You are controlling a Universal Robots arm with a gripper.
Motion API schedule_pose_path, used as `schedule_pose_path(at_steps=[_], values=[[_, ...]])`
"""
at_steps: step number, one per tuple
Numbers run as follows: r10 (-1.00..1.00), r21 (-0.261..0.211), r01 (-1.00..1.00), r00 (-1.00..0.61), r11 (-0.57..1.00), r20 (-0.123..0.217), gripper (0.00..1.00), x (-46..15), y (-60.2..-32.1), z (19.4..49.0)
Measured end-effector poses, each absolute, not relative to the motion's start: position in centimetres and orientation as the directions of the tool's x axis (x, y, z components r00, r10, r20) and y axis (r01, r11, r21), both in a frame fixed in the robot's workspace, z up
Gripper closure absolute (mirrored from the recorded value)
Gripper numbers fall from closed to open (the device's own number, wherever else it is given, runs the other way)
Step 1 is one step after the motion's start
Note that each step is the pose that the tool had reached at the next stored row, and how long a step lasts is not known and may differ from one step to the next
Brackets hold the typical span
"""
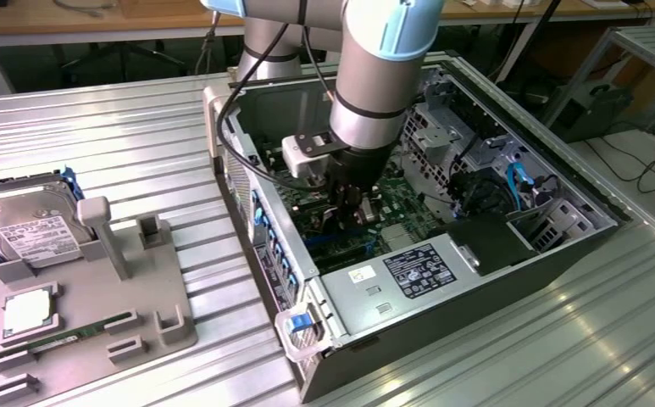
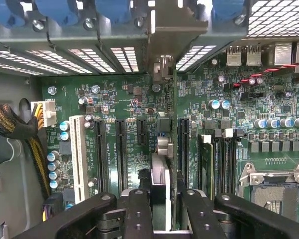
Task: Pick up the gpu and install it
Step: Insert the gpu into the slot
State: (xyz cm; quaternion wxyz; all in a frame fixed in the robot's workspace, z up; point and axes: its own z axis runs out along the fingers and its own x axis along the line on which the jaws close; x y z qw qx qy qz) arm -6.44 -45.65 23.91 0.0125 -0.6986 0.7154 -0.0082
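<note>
GPU card [image 2: 173, 149] stands edge-on between the gripper's [image 2: 162, 209] two black fingers [image 2: 139, 214], seen from the wrist camera as a thin vertical strip with its silver end bracket [image 2: 162, 45] up against the slotted rear wall of the computer case [image 1: 553, 254]. Both fingers press against the card's faces, so the jaws are pinching the card rather than standing free. The card hangs over the green motherboard [image 2: 119, 99], in line with a black expansion slot [image 2: 183, 144] that runs beside it; whether its lower edge is seated in that slot cannot be told. To one side lie further black slots and a white slot [image 2: 77, 154], and to the other the memory slots [image 2: 217, 159] and the metal-framed processor socket [image 2: 276, 184]. In the exterior view the arm [image 1: 378, 76] reaches straight down into the open case, which lies on its side on the ribbed metal table [image 1: 124, 136]. Well apart, toward the exterior view's left, a grey fixture tray [image 1: 135, 297] holds a hard drive [image 1: 28, 225] with a white label, a small silver square chip [image 1: 28, 309], and a narrow green memory stick [image 1: 73, 335].
</note>
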Motion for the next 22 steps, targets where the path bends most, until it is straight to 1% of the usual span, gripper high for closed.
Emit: schedule_pose_path(at_steps=[22], values=[[-1.0,-0.023,-0.999,-0.024,0.024,-0.005,0.72,-6.5,-45.7,22.4]])
